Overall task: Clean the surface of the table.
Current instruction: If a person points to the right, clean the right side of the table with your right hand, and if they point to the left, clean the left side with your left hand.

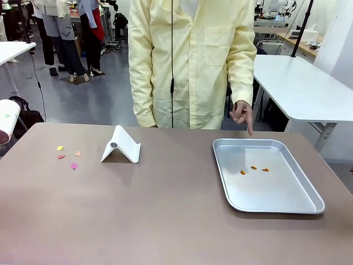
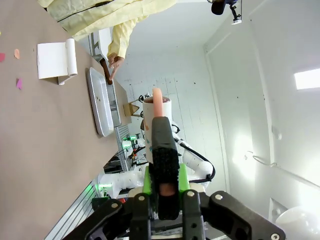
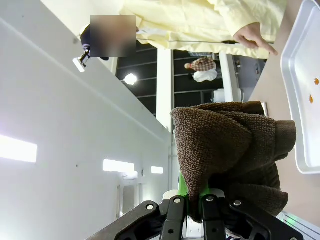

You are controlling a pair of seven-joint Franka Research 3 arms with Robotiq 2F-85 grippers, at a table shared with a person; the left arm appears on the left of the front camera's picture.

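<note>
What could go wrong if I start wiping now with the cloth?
The person's hand points down by the far rim of the tray; a sweep with the brown cloth in the right gripper could strike it. The white stand sits close beside the coloured scraps on the table, so a wipe there may knock it. The scraps lie near the left edge and might get pushed off.

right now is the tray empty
No, three small orange bits lie on the floor of the tray.
</note>
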